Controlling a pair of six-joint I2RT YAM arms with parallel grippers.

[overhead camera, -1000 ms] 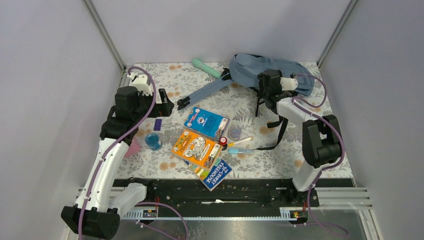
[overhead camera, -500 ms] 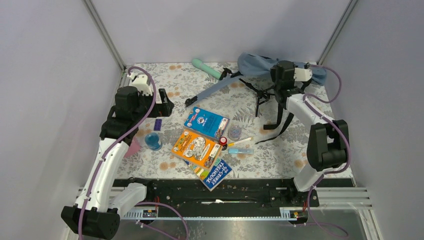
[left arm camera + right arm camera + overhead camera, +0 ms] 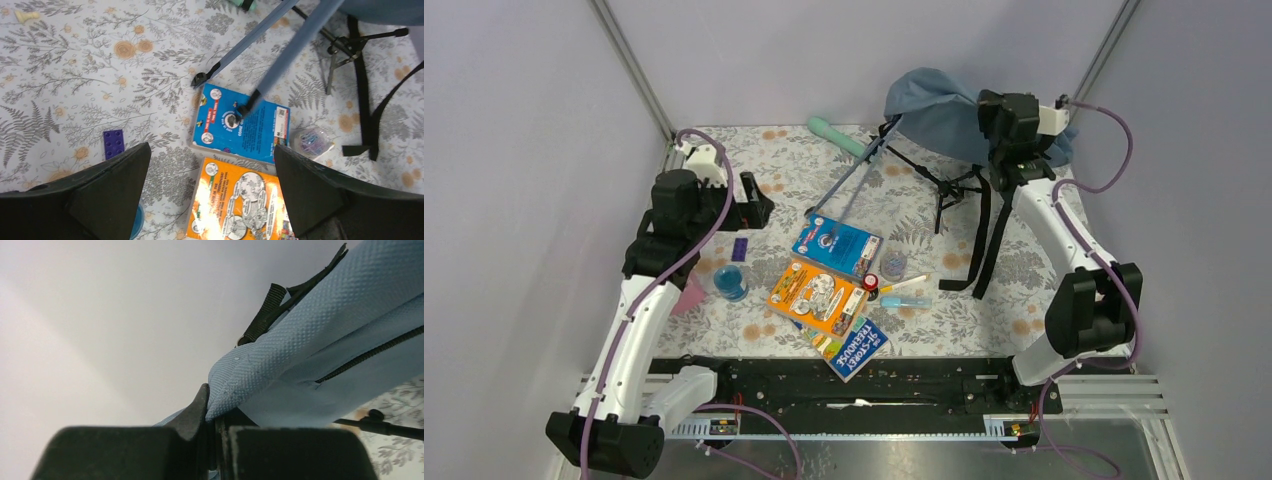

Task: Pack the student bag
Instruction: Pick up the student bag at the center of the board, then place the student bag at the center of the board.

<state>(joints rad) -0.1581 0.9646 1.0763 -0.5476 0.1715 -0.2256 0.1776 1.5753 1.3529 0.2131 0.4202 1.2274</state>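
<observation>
**A:** Where's the bag?

**B:** The bag (image 3: 939, 110) is up off the desk (image 3: 784, 170) at the far right corner, hanging from the end of the right arm (image 3: 1049, 225).

**A:** And the right jaws?

**B:** Together, clamped on a fold of the blue cloth just beside a zipper (image 3: 370, 352). The wrist view shows the fabric pinched between them.

**A:** Is anything trailing?

**B:** Two black straps (image 3: 982, 235) hang down to the desk. Two blue shoulder straps (image 3: 849, 190) slant leftward, and the tip of one rests on the blue book (image 3: 245, 125).

**A:** The left side?

**B:** The left arm (image 3: 639, 300) reaches over the left part of the desk. The left jaws are wide apart with nothing between them, looking down on a purple brick (image 3: 114, 144), the blue book and an orange book (image 3: 817, 292).

**A:** What else is lying about?

**B:** A third book (image 3: 852, 347) is tucked partly under the orange one, and a small round tub of clips (image 3: 311, 140) sits just right of the blue book. A mint-green handle (image 3: 836, 135) lies at the far edge.
</observation>
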